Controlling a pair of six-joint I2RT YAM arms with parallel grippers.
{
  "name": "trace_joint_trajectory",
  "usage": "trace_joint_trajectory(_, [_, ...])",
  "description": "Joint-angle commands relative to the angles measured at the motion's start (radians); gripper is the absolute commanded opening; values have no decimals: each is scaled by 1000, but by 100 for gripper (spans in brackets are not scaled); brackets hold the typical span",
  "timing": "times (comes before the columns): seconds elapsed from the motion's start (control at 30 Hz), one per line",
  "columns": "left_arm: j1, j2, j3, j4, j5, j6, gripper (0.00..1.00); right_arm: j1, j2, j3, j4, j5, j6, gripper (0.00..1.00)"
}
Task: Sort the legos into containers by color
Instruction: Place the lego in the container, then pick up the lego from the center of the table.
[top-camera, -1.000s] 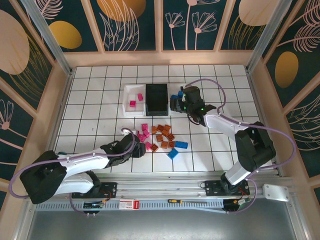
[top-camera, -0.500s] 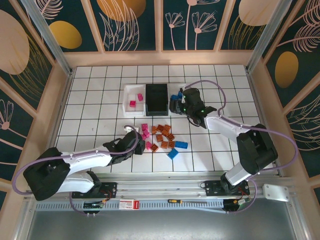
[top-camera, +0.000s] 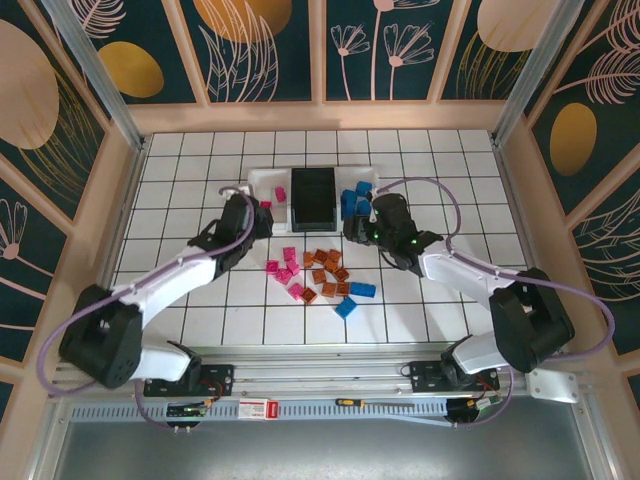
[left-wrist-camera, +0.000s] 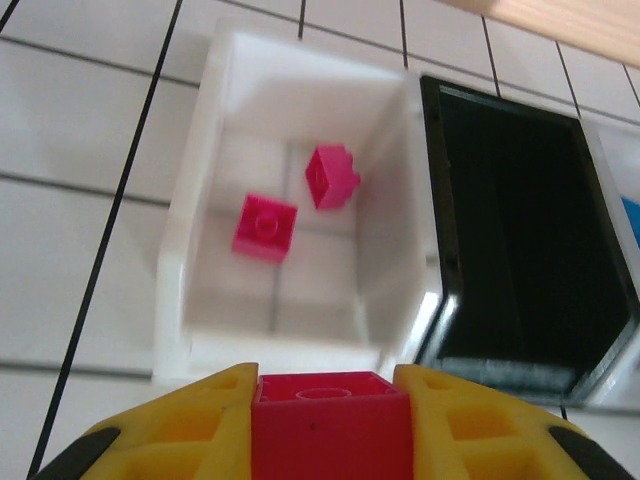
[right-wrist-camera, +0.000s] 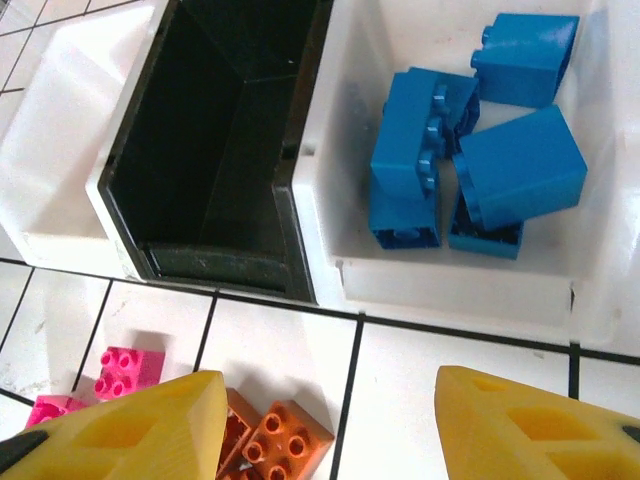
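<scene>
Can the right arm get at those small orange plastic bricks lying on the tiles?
Probably yes. The right gripper hangs open near the small orange plastic bricks, and nothing lies between it and them.

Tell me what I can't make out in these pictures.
Left wrist view: the pink brick in the left gripper is cut off by the bottom edge.
Left wrist view: the black bin's floor is too dark to read.
Top view: the left white bin's inside is partly covered by the left gripper.
Right wrist view: the blue bricks overlap, so their count is unclear.
</scene>
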Motion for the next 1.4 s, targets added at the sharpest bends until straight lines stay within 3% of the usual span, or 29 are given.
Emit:
trace_joint_trajectory(0.0, [27, 130, 109, 25, 33, 40, 28, 7, -51, -37, 17, 9, 24, 57])
trace_joint_trajectory(0.37, [86, 433, 371, -42, 20, 55, 30, 8, -125, -97, 19, 12, 31, 57])
trace_joint_trajectory(0.63, [87, 436, 402, -52, 41, 52, 61, 5, -158, -107, 12, 11, 27, 59])
trace_joint_trajectory(0.87, [69, 248, 316, -34, 144, 49, 78, 5, -190, -108, 10, 11, 27, 59])
trace_joint_trajectory(1.07, [-32, 4, 160, -65, 121, 64, 85, 9, -199, -115, 21, -16, 33, 60])
trace_joint_trajectory(1.37, [-196, -253, -167, -69, 118, -56, 90, 41, -188, -134, 26, -20, 39, 60])
